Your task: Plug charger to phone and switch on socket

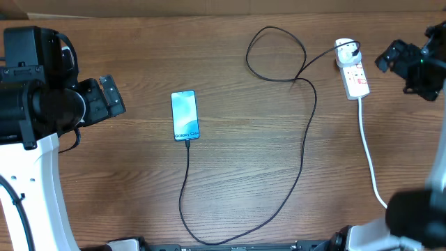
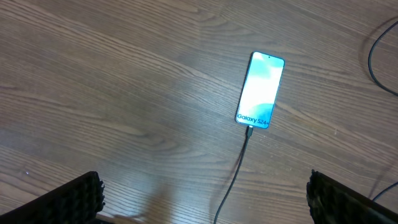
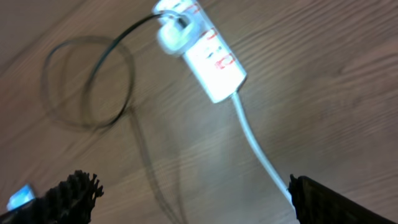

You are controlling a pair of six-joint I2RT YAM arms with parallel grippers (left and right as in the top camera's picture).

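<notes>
The phone (image 1: pixel 185 115) lies flat mid-table with its blue-white screen up, also in the left wrist view as the phone (image 2: pixel 260 90). The thin black charger cable (image 1: pixel 305 143) runs from the phone's near end, loops across the table and ends at a plug seated in the white socket strip (image 1: pixel 352 70). In the right wrist view the socket (image 3: pixel 208 46) shows red markings, blurred. My left gripper (image 1: pixel 110 95) hovers open left of the phone. Just right of the socket, my right gripper (image 1: pixel 387 58) is open too. Both hold nothing.
The socket's thick white cord (image 1: pixel 369 160) runs toward the near right edge. The charger forms a loop (image 1: pixel 275 54) at the back of the wooden table (image 1: pixel 244 174). Arm bases stand at the near left and near right corners.
</notes>
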